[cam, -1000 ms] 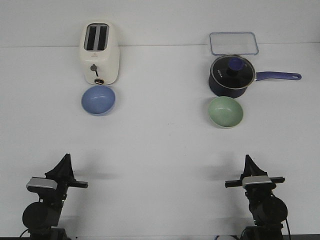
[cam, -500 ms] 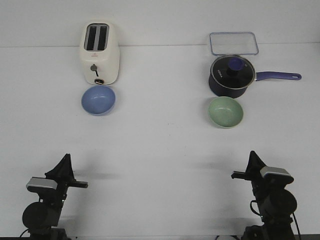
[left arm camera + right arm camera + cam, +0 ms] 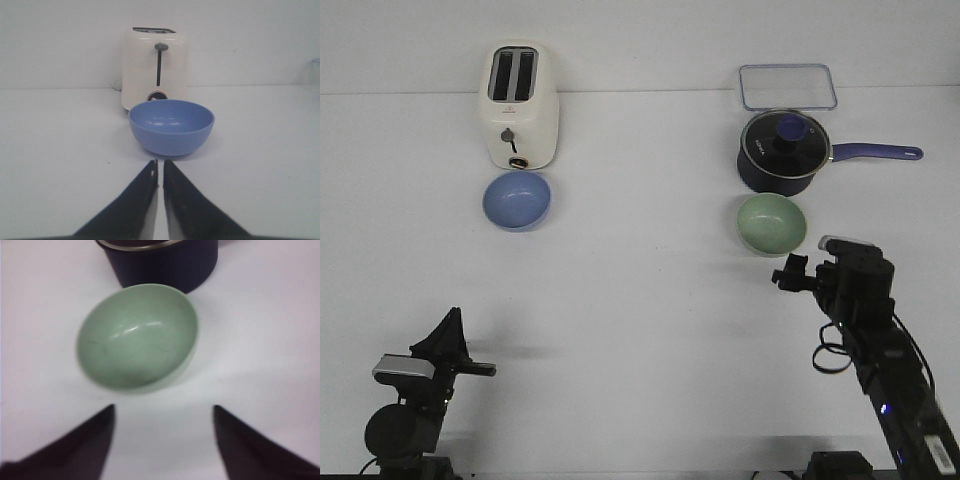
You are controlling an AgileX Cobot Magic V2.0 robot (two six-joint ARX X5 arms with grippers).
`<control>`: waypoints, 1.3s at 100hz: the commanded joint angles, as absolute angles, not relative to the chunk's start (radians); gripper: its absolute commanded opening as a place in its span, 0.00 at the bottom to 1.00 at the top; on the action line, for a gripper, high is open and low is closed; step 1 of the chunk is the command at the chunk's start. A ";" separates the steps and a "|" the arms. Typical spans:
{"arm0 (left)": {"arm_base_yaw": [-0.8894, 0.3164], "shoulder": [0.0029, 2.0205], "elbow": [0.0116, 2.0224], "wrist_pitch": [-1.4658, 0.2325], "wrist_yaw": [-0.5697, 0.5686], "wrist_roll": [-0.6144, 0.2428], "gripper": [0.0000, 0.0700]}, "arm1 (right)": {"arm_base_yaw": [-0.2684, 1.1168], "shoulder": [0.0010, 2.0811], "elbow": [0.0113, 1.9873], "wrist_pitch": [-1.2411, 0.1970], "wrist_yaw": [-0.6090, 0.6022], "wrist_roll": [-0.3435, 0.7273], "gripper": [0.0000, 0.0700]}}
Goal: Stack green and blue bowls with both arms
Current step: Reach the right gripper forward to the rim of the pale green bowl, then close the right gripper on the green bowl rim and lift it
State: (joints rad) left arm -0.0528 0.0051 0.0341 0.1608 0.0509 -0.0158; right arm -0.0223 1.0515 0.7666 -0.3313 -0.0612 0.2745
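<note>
The pale blue bowl (image 3: 517, 200) sits upright at the far left, just in front of the toaster; it also shows in the left wrist view (image 3: 171, 126). My left gripper (image 3: 451, 318) is held raised near the table's front edge, shut and empty (image 3: 160, 163), pointing at the blue bowl from well short of it. The mint green bowl (image 3: 771, 223) sits upright at the far right, in front of the saucepan. My right gripper (image 3: 817, 272) is raised just in front of the green bowl (image 3: 137, 335), open wide and empty (image 3: 164, 409), with the fingertips short of the rim.
A cream toaster (image 3: 520, 105) stands right behind the blue bowl (image 3: 156, 65). A dark navy saucepan (image 3: 783, 150) with a glass lid stands close behind the green bowl (image 3: 160, 262), its handle pointing right. A clear lidded container (image 3: 787, 86) lies behind the saucepan.
My right arm has lifted and reached forward from the front edge to just in front of the green bowl. The left arm and both bowls have not moved.
</note>
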 commanded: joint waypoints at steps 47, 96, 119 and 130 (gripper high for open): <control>-0.053 0.003 0.014 0.174 0.049 -0.004 0.02 | -0.107 1.670 1.169 -0.347 -0.132 0.204 0.71; -0.053 0.003 0.014 0.174 0.049 -0.004 0.02 | -0.111 1.670 1.214 -0.424 -0.170 0.155 0.00; -0.053 0.003 0.014 0.174 0.049 -0.004 0.02 | -0.102 1.488 1.213 -0.542 -0.249 0.140 0.00; -0.053 0.003 0.014 0.174 0.049 -0.004 0.02 | -0.072 1.402 1.198 -0.596 -0.283 0.136 0.00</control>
State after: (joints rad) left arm -0.0528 0.0051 0.0341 0.1608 0.0509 -0.0158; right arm -0.0910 1.4246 1.1927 -0.5812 -0.2630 0.1520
